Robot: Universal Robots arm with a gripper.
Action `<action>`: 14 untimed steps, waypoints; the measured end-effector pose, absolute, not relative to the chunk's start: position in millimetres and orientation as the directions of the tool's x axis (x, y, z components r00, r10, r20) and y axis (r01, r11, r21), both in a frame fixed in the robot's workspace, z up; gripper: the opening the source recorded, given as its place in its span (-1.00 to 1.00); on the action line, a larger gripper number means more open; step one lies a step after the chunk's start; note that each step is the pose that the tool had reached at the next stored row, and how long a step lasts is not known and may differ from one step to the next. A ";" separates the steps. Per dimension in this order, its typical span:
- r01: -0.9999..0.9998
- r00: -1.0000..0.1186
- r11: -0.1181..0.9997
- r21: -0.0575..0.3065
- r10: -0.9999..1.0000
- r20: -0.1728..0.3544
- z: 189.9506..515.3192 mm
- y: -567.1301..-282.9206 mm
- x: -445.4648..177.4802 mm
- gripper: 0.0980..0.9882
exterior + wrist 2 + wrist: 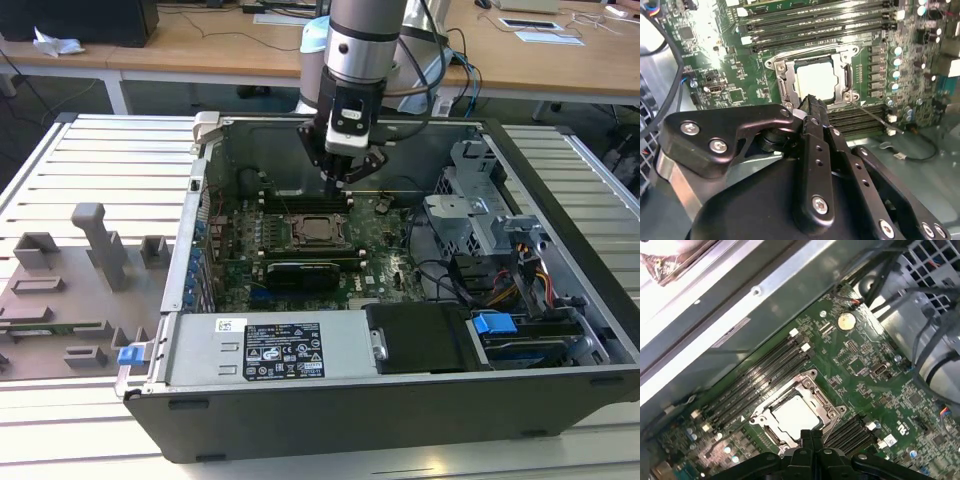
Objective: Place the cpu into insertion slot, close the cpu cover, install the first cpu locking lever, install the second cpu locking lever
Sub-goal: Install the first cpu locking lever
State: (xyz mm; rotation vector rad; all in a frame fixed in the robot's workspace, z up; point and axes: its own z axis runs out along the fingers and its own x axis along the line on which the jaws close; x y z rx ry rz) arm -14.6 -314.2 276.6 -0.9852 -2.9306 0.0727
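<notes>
This looks like a robotics lab or test workshop. An industrial robot arm [365,40] hangs over an opened computer case [400,410], its green motherboard [385,255] laid bare. The case sits on a ribbed metal tabletop [100,160], with plain grey fixture blocks [100,245] beside it on the exterior view's left. Behind stand long wooden desks [200,45] strewn with trailing cables [458,55] and loose papers [545,30].

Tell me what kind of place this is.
Probably a robotics lab or test workshop: an open computer case sits on a slatted metal table, grey fixtures beside it, wooden desks behind.
</notes>
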 end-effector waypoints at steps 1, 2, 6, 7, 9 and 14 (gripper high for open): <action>0.571 -0.819 0.819 -0.060 0.574 0.031 276.6 -314.2 -14.5 -0.98; 0.560 -0.826 0.826 -0.060 0.562 0.031 276.6 -314.2 -14.6 -0.98; 0.498 -0.865 0.865 -0.060 0.501 0.031 276.6 -314.2 -14.6 -0.98; 0.473 -0.879 0.879 -0.060 0.475 0.031 276.6 -314.2 -14.6 -0.98; 0.439 -0.897 0.896 -0.060 0.442 0.031 276.6 -314.2 -14.6 -0.98; 0.349 -0.936 0.935 -0.060 0.351 0.031 276.6 -314.2 -14.6 -0.98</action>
